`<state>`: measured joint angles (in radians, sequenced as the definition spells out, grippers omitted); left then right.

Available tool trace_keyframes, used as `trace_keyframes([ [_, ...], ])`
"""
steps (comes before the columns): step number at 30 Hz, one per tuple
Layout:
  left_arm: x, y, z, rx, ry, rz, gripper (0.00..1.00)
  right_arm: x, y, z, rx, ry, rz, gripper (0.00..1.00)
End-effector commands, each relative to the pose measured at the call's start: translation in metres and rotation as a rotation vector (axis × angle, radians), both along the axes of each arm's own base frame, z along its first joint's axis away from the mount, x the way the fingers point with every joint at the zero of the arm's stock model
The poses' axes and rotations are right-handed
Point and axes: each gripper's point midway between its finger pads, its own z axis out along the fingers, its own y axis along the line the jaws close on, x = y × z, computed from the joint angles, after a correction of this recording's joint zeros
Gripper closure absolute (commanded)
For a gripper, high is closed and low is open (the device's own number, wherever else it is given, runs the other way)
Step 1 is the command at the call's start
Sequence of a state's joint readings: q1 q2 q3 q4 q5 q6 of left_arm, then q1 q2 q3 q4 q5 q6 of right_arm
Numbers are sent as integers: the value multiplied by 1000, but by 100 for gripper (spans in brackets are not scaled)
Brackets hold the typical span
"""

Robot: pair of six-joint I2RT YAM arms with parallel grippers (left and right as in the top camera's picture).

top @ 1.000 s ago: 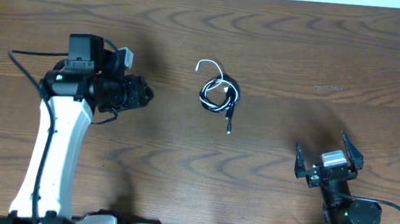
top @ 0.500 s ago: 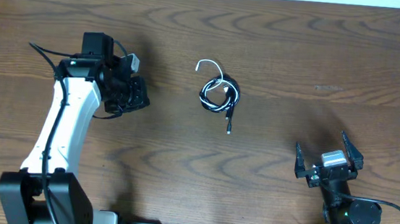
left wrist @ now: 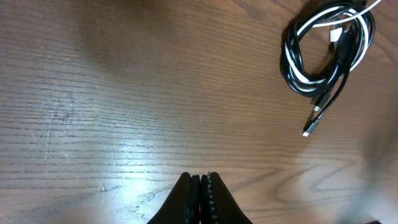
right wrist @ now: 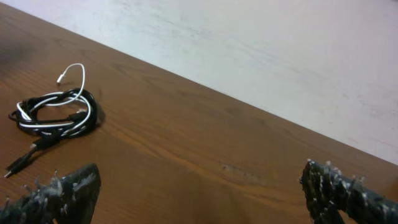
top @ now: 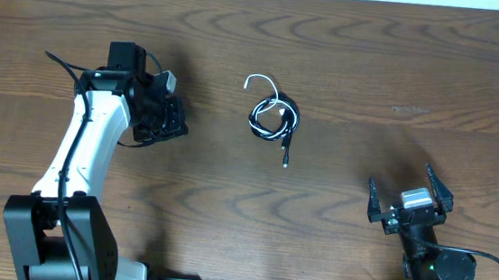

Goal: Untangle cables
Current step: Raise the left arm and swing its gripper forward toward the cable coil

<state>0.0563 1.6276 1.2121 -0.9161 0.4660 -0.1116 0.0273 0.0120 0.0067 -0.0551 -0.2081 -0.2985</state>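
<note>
Toward the left edge of the bench, my left gripper has just closed on nothing, and its arm has lowered it a little over the last second. The fingers now meet flat over bare wood, well apart from the cables. Those have not stirred. They lie near mid-bench, a little toward the far edge, in one coil. The white cable arcs its free end toward the far edge, and the black cable trails its plug toward the near edge. I judge the untangling not begun, and those jaws must reopen before any grasp. Near the right corner my right gripper stands spread wide, holding nothing. I see no containers anywhere.
</note>
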Motion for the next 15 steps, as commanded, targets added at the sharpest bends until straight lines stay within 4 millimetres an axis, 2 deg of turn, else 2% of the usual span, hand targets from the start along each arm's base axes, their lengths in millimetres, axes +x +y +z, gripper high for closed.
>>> trace_keyframes([
  [1,-4,4,-8,24,24,5,92,0,-3,-1,13,4,-15,1],
  [6,-3,5,-8,32,20,7,92,0,-3,-1,13,4,-14,1],
  [10,-3,5,-8,32,18,7,87,0,-3,-1,13,4,-14,1],
  [15,0,5,-8,33,8,7,86,0,-3,-1,13,4,-14,1],
])
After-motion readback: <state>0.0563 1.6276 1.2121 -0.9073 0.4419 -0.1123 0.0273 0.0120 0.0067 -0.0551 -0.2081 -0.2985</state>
